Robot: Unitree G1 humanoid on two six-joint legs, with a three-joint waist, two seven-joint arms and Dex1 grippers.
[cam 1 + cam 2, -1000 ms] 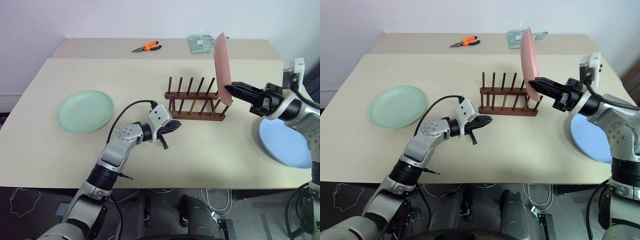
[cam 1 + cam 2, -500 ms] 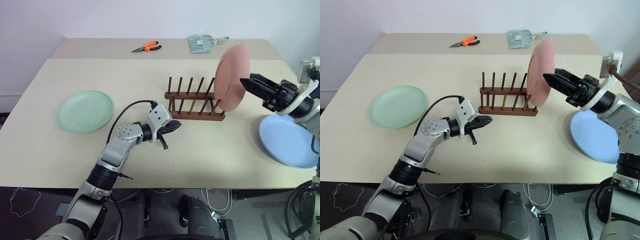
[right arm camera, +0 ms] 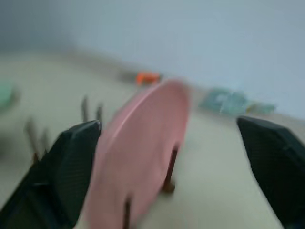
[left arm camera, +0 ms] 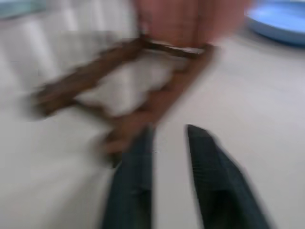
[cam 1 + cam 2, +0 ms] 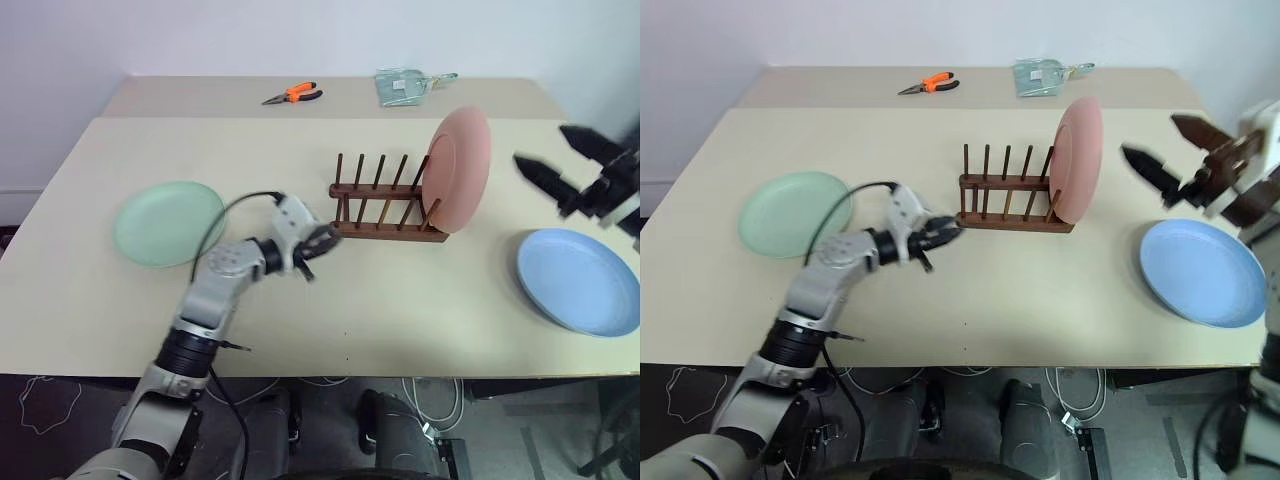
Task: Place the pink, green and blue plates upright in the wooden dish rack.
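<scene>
Green plate flat on the bench, near the left edge, nothing on it.

Left gripper low over the bench, between the green plate and the dish rack, pointing toward the rack's left end and just short of it. In the left wrist view its fingers show a narrow gap with nothing in it, so slightly spread; the tips are blurred.

Rack sits about mid-bench, long side running left to right, two rows of upright pegs. Pink plate stands on edge in the rack's right-end slot, leaning slightly against the pegs, face turned toward the right side of the bench. Other slots hold nothing.

Right gripper in the air to the right of the pink plate, clear of it, near the bench's right edge and above the far side of the blue plate. Its fingers are spread wide, empty; the pink plate shows between them in the right wrist view.

Blue plate flat on the bench by the right edge, toward the near right corner.

Along the far edge: orange-handled pliers left of centre, a clear plastic bag right of centre.
</scene>
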